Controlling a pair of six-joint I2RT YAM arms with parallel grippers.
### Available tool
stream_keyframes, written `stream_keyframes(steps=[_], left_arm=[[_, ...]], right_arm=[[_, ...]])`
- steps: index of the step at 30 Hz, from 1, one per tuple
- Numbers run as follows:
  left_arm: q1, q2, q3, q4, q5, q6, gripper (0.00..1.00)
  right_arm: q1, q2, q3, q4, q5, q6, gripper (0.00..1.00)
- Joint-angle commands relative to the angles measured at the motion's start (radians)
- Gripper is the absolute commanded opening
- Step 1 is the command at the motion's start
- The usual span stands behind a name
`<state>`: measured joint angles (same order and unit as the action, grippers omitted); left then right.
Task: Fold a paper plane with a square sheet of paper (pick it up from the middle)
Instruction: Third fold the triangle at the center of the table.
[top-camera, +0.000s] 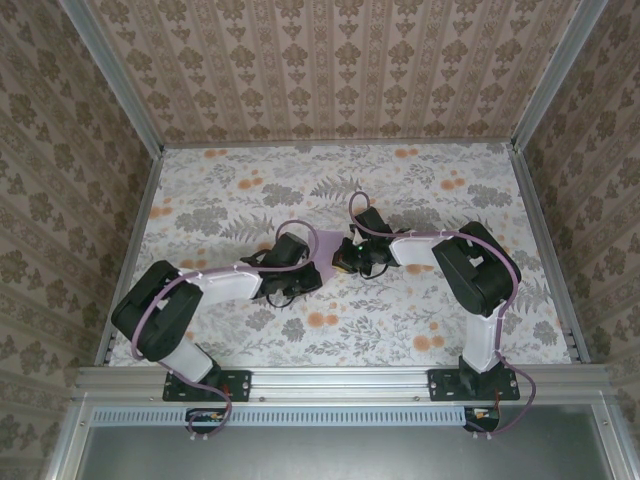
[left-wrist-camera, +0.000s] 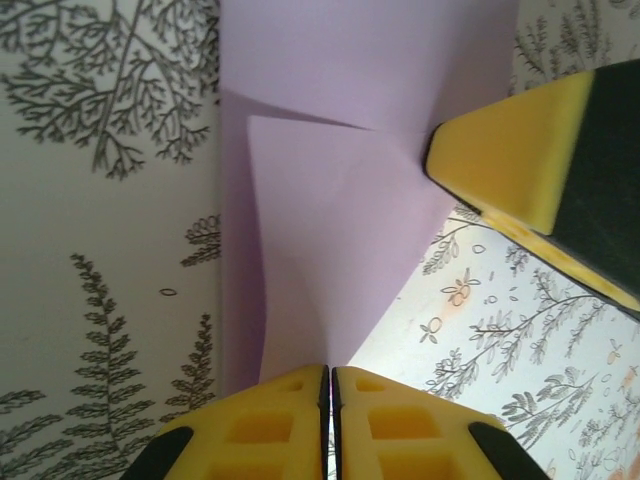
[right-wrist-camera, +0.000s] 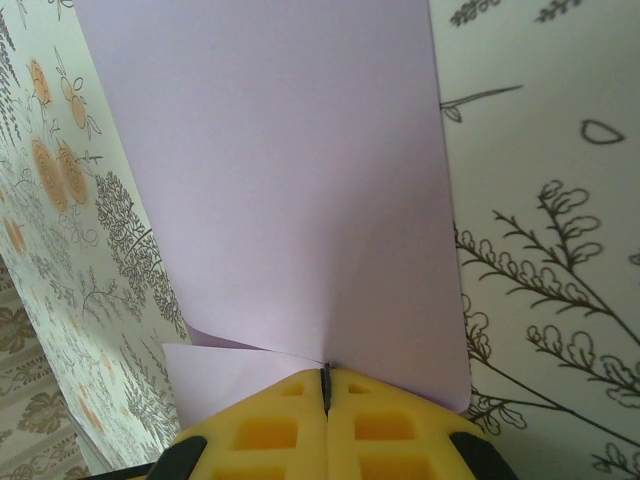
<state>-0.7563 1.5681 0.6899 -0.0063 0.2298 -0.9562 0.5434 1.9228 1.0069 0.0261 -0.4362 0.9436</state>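
**Two pinches, one flimsy sheet**

Two sets of fingers meet at the centre of the overhead frame, and both are clamped on the square sheet of paper (left-wrist-camera: 330, 200). The left fingers (left-wrist-camera: 300, 390), at the bottom of their wrist view, are pressed together with the lilac sheet running into the seam. A folded flap lies across the sheet, its crease slanting down from the upper left. The right fingers (right-wrist-camera: 305, 395) are likewise shut on an edge at the bottom of their own frame, just where a crease ends.

My read: this stuff is feather-light, limp and quick to crumple. Hold it at an edge or on a crease, gently, and never pull the two grips apart or it'll tear.

Room? Plenty of floral worktop (top-camera: 230, 200) on every side, with the side rail (top-camera: 134, 240) well away. The only crowding is between the two wrists themselves.
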Motion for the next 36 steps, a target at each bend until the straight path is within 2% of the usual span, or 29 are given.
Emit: stream_keyframes(steps=[1,13,20,26,36], left_arm=[[0.008,0.028,-0.012,-0.013,-0.018,-0.018,0.12],[0.017,0.037,-0.034,-0.072,-0.068,-0.027,0.07],[0.017,0.064,-0.031,-0.093,-0.047,-0.029,0.0],[0.017,0.074,-0.032,-0.092,-0.038,-0.023,0.0],[0.018,0.078,-0.024,-0.101,-0.033,-0.023,0.0]], right_arm=[[-0.005,0.074,-0.036,-0.145,0.106,0.012,0.02],[-0.014,0.065,-0.035,-0.138,0.103,-0.002,0.02],[-0.029,-0.062,-0.002,-0.042,-0.019,-0.141,0.01],[0.016,-0.091,-0.039,-0.001,-0.074,-0.181,0.0],[0.096,-0.019,0.014,-0.047,-0.053,-0.187,0.0]])
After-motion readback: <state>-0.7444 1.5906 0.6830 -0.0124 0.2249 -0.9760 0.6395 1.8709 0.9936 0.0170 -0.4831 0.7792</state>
